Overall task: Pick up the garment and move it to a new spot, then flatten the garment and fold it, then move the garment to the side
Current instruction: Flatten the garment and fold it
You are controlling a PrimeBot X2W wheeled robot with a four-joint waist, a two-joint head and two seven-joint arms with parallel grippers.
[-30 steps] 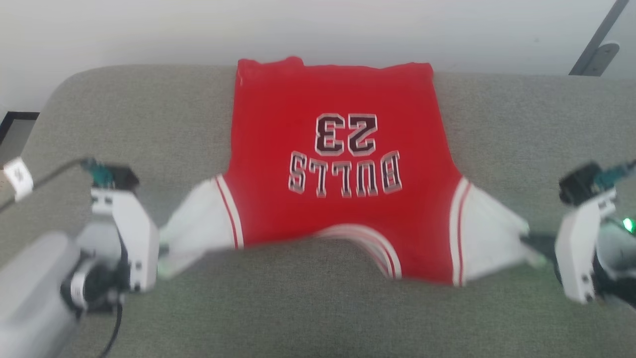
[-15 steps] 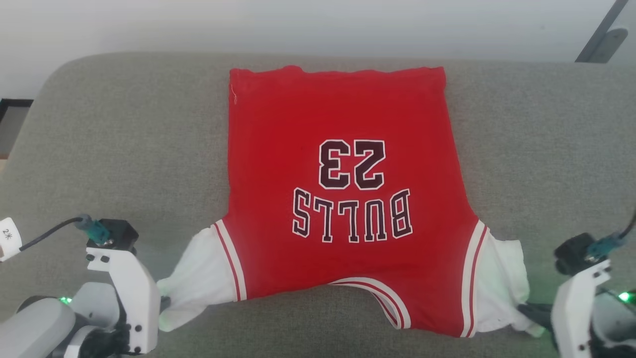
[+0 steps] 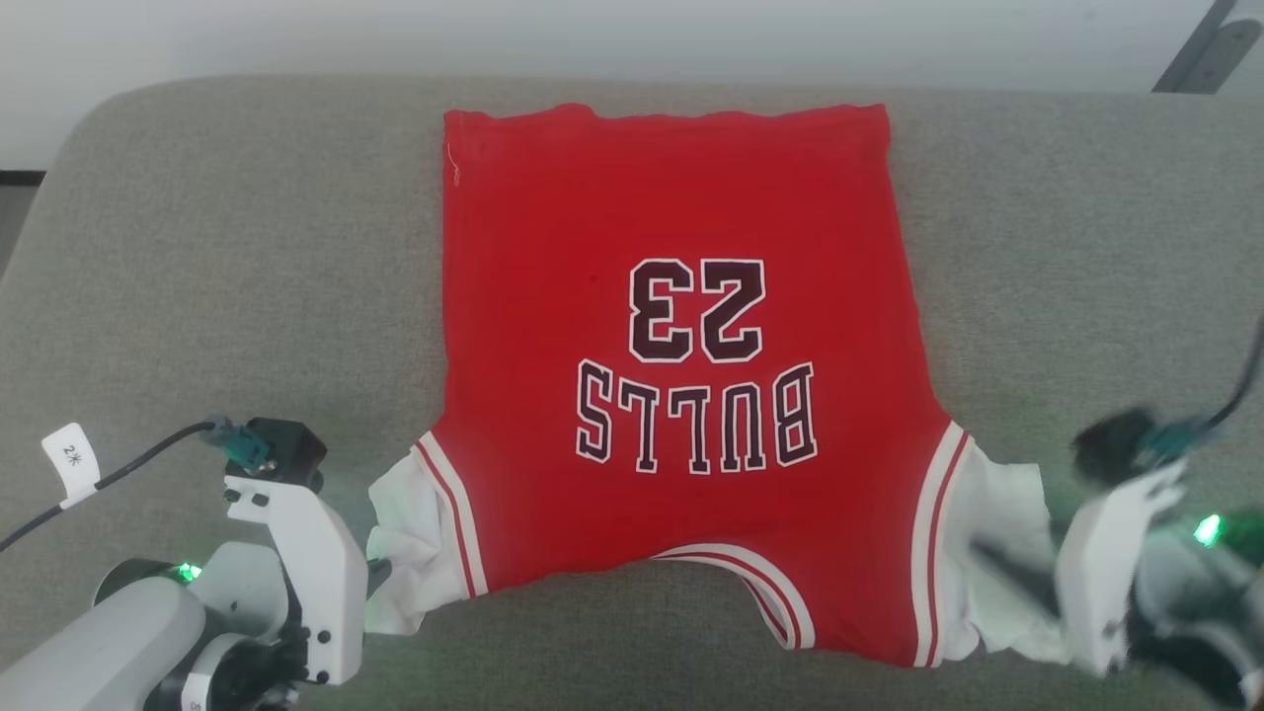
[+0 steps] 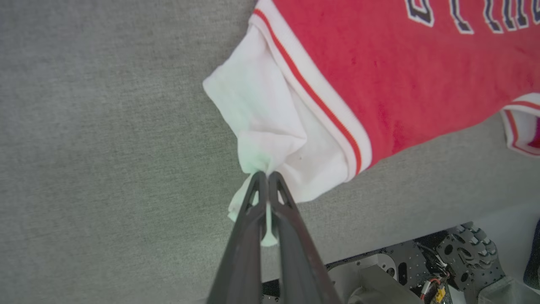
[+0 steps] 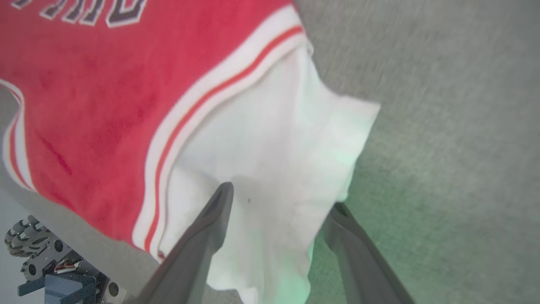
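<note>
The red garment [image 3: 681,326] lies spread on the grey cushion [image 3: 217,257], its "BULLS 23" lettering upside down to me and its hem at the far side. My left gripper [image 3: 378,571] is at the lower left, shut on the bunched tip of the white left sleeve [image 4: 270,126]; the left wrist view shows its fingers [image 4: 255,198] pinched together on the cloth. At the lower right my right gripper [image 3: 1007,578] is blurred. In the right wrist view this gripper [image 5: 281,199] stands open, its fingers spread over the white right sleeve [image 5: 274,139], which lies slack.
A white wall runs behind the cushion, with a dark metal strut [image 3: 1200,49] at the top right. The cushion's near edge is close to both grippers. My wheeled base [image 4: 426,270] shows below that edge. Bare grey fabric lies on either side of the garment.
The camera shifted. The garment has settled flat and both sleeves have gone slack. My left gripper moved inward toward the garment. My right gripper has opened on its sleeve and is in motion.
</note>
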